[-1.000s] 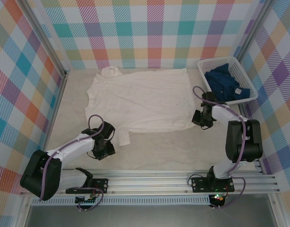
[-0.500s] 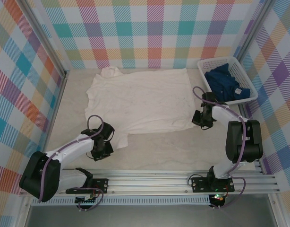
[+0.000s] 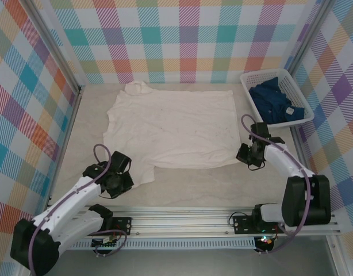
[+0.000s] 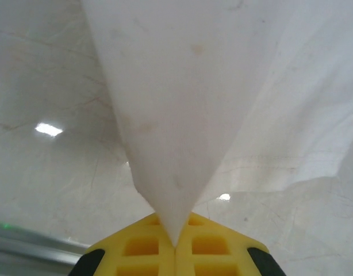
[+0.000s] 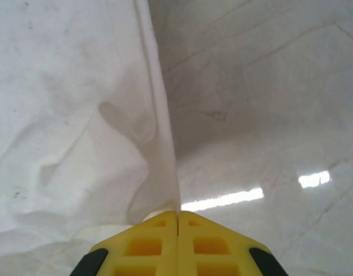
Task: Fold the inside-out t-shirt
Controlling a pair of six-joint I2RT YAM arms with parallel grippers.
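The left hand (image 3: 123, 180) is clenching the near-left corner of the white t-shirt (image 3: 171, 126), which is lying spread flat mid-desk. The right hand (image 3: 249, 156) is pinching its near-right edge. The pale desk (image 3: 205, 187) is sitting between checked walls (image 3: 182, 34), and a basket (image 3: 296, 85) is standing far right.

White-black arms (image 3: 67, 202), purple cables (image 3: 99, 154), yellow claws (image 4: 175, 246) (image 5: 177, 217)
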